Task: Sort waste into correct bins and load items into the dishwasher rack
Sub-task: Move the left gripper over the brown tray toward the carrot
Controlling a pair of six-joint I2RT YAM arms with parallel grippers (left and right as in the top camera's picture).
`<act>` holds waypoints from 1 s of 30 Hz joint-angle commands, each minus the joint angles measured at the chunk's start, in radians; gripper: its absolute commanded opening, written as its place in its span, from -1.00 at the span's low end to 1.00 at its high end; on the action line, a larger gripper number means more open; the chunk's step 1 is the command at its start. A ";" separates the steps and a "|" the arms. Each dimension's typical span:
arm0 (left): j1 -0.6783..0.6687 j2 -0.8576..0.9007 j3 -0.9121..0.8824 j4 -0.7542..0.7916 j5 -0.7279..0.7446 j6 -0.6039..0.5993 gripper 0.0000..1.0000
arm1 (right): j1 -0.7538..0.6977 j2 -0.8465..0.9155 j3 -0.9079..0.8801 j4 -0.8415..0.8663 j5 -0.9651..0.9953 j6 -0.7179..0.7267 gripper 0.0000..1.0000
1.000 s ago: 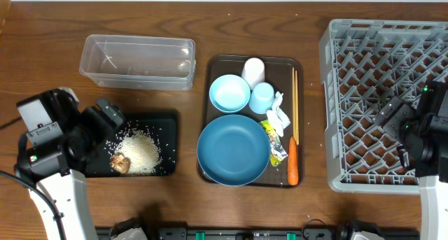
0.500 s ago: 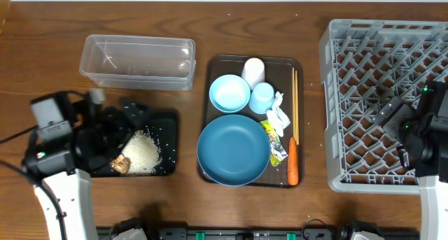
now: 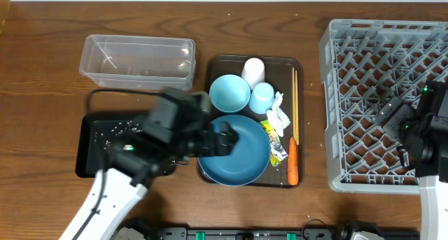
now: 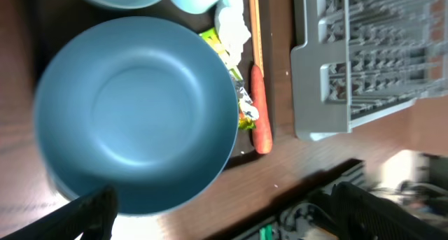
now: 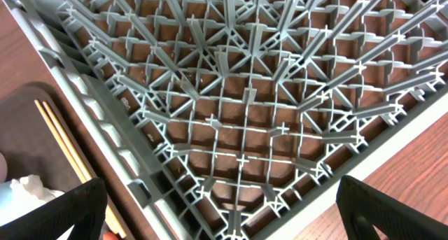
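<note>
Dark wood table (image 3: 42, 51) runs under everything, and at its centre sits the brown serving tray (image 3: 301, 65) that carries the dishes. Your likely target is the plate (image 3: 241, 156), dark blue, lying flat in the lower part of that tray, mid-frame in the overhead view.

Your left gripper (image 4: 224, 193) hangs over it, jaws spread wide with nothing between them. Treat the plate as stiff, smooth and probably slippery, heavier than the cups and breakable if dropped. Lying flat, it offers only its rim. Take it there, one finger under and one over, perhaps at the left edge where it reaches the tray's border.

Just right of the plate lie the wrapper (image 3: 275, 145), the tissue (image 3: 280, 114) and the carrot (image 3: 292, 168), with the chopsticks (image 3: 295, 103) alongside, so keep your fingers off those.

Above the plate stand the bowl (image 3: 229, 93), the light-blue cup (image 3: 262, 98) and the white cup (image 3: 253, 71).

Further out:
- **Lower left:** the black tray (image 3: 89, 152), with rice (image 3: 112, 131) grains scattered in it.
- **Upper left:** the clear tub (image 3: 136, 61).
- **Right side:** the grey rack (image 3: 327, 114). Your right gripper (image 5: 222, 184) hovers over its lattice, jaws wide apart and empty.
</note>
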 commanded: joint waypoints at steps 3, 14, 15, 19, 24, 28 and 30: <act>-0.179 0.126 0.026 0.111 -0.141 -0.053 0.96 | -0.012 0.000 0.018 0.001 0.004 0.018 0.98; -0.383 0.405 0.145 0.228 -0.078 -0.026 0.96 | -0.012 0.000 0.018 0.001 0.004 0.018 0.99; -0.393 0.420 0.159 0.228 -0.078 -0.026 0.96 | -0.012 0.000 0.018 0.001 0.004 0.018 0.99; -0.420 0.494 0.194 0.231 -0.104 -0.034 0.96 | -0.012 0.000 0.018 0.001 0.004 0.018 0.98; -0.441 0.556 0.195 0.252 -0.095 -0.042 0.96 | -0.012 0.000 0.018 0.001 0.004 0.018 0.99; -0.486 0.567 0.195 0.293 -0.097 -0.041 0.96 | -0.012 0.000 0.018 0.001 0.004 0.018 0.99; -0.511 0.567 0.195 0.315 -0.107 -0.033 0.96 | -0.012 0.000 0.018 0.001 0.004 0.018 0.99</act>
